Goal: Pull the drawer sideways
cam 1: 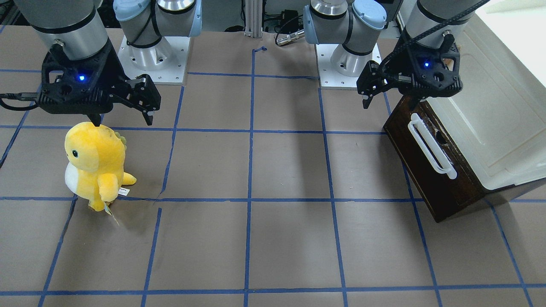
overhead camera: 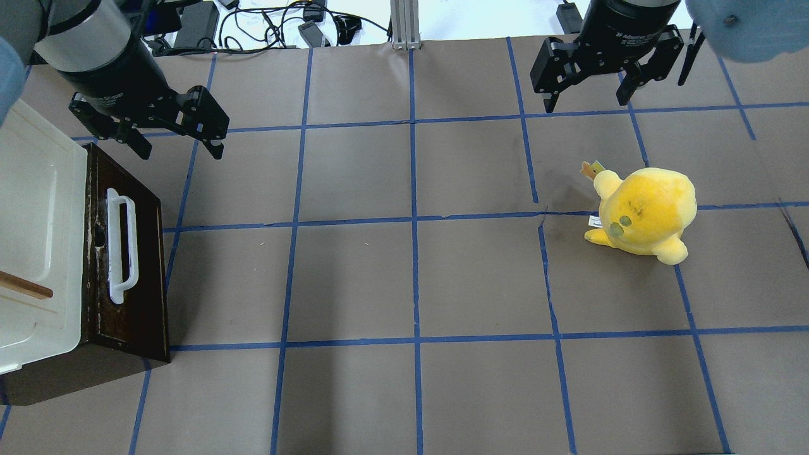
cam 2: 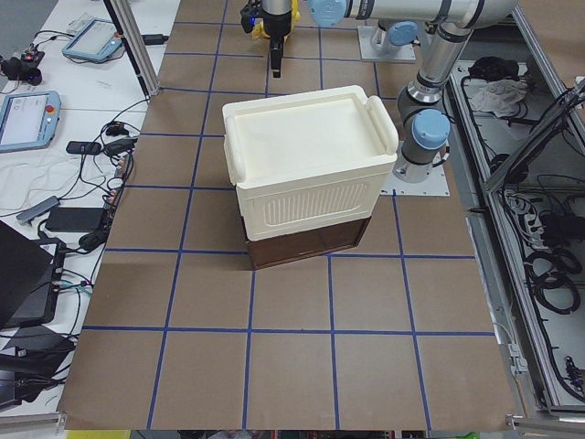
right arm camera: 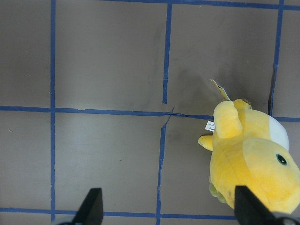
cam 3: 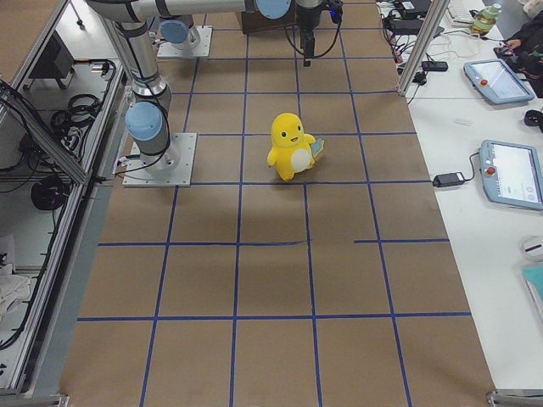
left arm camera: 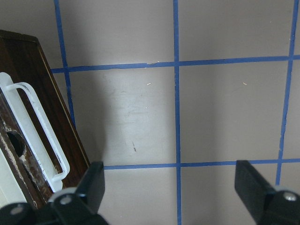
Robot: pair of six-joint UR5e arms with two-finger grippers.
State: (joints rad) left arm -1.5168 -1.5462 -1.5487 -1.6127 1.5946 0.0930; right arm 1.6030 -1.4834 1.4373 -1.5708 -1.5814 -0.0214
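Two end effectors are hanging above the surface [overhead camera: 411, 284], both with fingers spread apart and nothing between them. We are hovering the left end effector [overhead camera: 181, 150] just off one end of the drawer [overhead camera: 142, 265], clear of it. The right end effector [overhead camera: 588, 101] is waiting well apart, near a yellow plush [overhead camera: 644, 212].

The drawer is sitting at the surface's edge on our left. It is tucked under a cream box [overhead camera: 38, 221], with its dark front facing the middle of the surface. Its white handle [overhead camera: 115, 253] is running along that front.

We are judging the drawer to be stiff wood, not fragile, and moderately heavy. The handle is looking smooth and probably slick, so we are expecting to close on the bar near its middle. A hold there should keep the pull square and stop the drawer from jamming. We are also thinking the whole unit may slide on the paper instead of opening.
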